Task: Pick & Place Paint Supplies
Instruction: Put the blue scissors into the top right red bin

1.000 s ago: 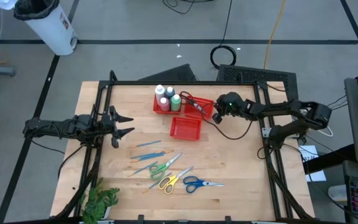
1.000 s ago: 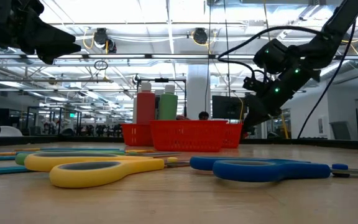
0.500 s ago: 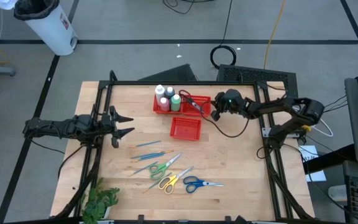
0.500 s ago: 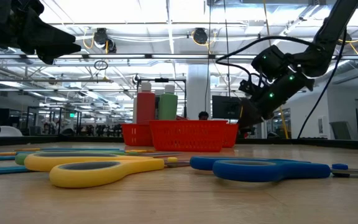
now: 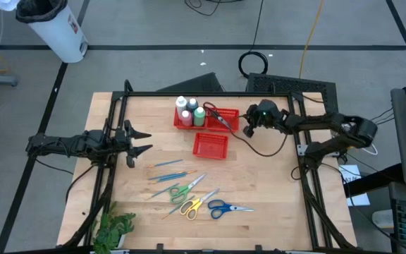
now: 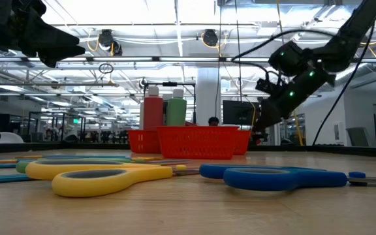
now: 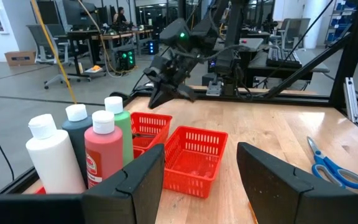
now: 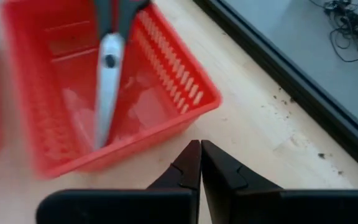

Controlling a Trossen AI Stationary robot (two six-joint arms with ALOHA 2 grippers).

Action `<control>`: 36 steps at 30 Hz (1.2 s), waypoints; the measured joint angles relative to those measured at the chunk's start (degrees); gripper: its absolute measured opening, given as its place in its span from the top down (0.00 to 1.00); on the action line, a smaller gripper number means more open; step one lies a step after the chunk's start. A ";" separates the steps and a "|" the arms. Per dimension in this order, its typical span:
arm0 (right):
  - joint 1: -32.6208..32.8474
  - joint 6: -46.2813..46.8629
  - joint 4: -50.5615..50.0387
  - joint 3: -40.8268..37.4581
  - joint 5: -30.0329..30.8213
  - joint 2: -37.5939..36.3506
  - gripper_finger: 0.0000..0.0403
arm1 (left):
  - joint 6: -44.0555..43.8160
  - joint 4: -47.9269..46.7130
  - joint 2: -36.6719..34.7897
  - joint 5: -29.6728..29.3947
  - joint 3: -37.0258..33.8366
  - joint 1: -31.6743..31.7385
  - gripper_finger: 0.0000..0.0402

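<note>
Overhead, the pale wooden table [image 5: 273, 204] carries three red mesh baskets: one [image 5: 183, 118] holding four white-capped bottles [image 5: 190, 110], one [image 5: 225, 120] beside it with red-handled scissors [image 5: 216, 115] lying in it, and a third [image 5: 211, 145] set nearer the middle of the table. Loose on the wood lie thin blue and orange brushes [image 5: 169, 171], then green-handled scissors [image 5: 182, 190], yellow-handled scissors [image 5: 192, 206] and blue-handled scissors [image 5: 221, 208]. A leafy green plant [image 5: 113, 229] stands at the near-left corner.

The right gripper [image 5: 248, 130] hangs just beside the scissors' basket on its right side, above the table. Its own wrist view shows what the overhead view does not: the two dark pointed fingertips [image 8: 188, 167] pressed together with nothing between them, over bare wood just outside the slotted plastic wall of the basket [image 8: 166, 99], with a grey metal scissor blade [image 8: 106, 87] slanting down inside it.

The left gripper [image 5: 142, 141] waits above the table's left edge, well apart from everything. In the left wrist view its broad dark fingers [image 7: 135, 180] stand spread, framing the empty red basket, with the bottles off to the left: white [image 7: 53, 158], dark grey [image 7: 78, 140], red [image 7: 104, 155] and green [image 7: 118, 127]. The smooth plastic loops of the yellow and blue handles fill the foreground of the low view.
</note>
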 joint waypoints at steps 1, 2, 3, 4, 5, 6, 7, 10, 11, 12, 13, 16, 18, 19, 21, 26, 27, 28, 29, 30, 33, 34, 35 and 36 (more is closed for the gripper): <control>0.85 0.56 -2.09 0.00 0.02 -1.88 1.00 | 0.00 -0.02 -0.01 0.00 0.00 0.00 0.48; 1.87 1.38 -3.81 0.00 0.04 -3.57 1.00 | 0.00 -0.02 -0.01 0.00 0.00 0.00 0.48; 3.19 2.04 -5.41 0.00 0.03 -5.27 1.00 | 0.00 -0.02 -0.01 0.00 0.00 0.01 0.48; 4.77 2.68 -6.93 0.00 -0.09 -6.95 1.00 | 0.00 -0.02 -0.01 0.00 0.00 0.01 0.48; 6.69 3.28 -8.11 0.00 -0.21 -8.39 1.00 | 0.00 -0.02 0.00 0.00 0.00 0.02 0.48; 8.97 3.99 -8.57 0.00 -0.24 -9.57 1.00 | 0.00 -0.02 0.00 0.00 0.00 0.01 0.48; 11.57 4.71 -8.59 -0.01 -0.24 -10.47 1.00 | 0.00 -0.02 -0.02 0.00 0.00 0.00 0.48; 20.32 7.10 -6.07 0.00 -0.29 -11.49 1.00 | 0.00 -0.02 0.00 0.00 0.00 0.02 0.48; 23.32 8.21 -4.37 0.00 -0.27 -11.35 0.99 | 0.00 -0.02 0.00 0.00 0.00 0.02 0.48; 26.19 9.43 -2.55 0.00 -0.26 -11.00 0.98 | 0.00 0.00 0.00 0.00 0.00 0.02 0.48; 29.32 11.13 -0.03 0.00 -0.26 -10.35 0.97 | 0.00 -0.02 -0.02 0.00 0.00 0.01 0.48; 37.83 15.55 9.73 0.00 -0.23 -6.98 0.90 | 0.00 -0.02 0.00 0.00 0.00 0.02 0.48; 43.48 16.45 15.78 0.00 0.02 -4.30 0.83 | 0.00 -0.02 0.00 0.00 0.00 0.02 0.48; 46.31 16.36 18.85 0.15 1.03 -2.49 0.78 | 0.00 -0.02 0.00 0.00 0.00 0.02 0.48; 51.32 15.42 20.70 1.99 4.92 1.04 0.68 | 0.00 -0.02 0.00 0.00 0.00 0.02 0.48; 58.87 13.52 10.41 12.69 11.49 10.21 0.47 | 0.00 -0.02 -0.02 0.00 0.00 0.02 0.48; 59.51 13.82 6.44 15.46 12.04 12.25 0.45 | 0.00 -0.02 -0.02 0.00 0.00 0.01 0.48; 59.96 14.47 3.19 18.04 12.26 14.57 0.43 | 0.00 -0.02 0.00 0.00 0.00 0.02 0.48; 60.26 15.12 0.46 20.42 12.86 16.92 0.43 | 0.00 -0.02 -0.01 0.00 0.00 0.02 0.48; 60.48 15.35 -2.14 22.40 13.46 19.26 0.43 | 0.00 0.00 -0.02 0.00 0.00 0.02 0.48; 60.59 14.96 -6.77 26.84 13.40 25.22 0.45 | 0.00 -0.02 -0.02 0.00 0.00 0.02 0.48; 60.59 14.96 -7.56 27.86 13.31 26.79 0.46 | 0.00 -0.02 -0.02 0.00 0.00 0.00 0.48; 60.59 14.94 -7.86 28.71 13.26 28.06 0.48 | 0.00 -0.02 -0.02 0.00 0.00 0.02 0.48; 60.59 14.94 -7.76 29.27 13.23 29.02 0.49 | 0.00 -0.02 0.00 0.00 0.00 0.00 0.48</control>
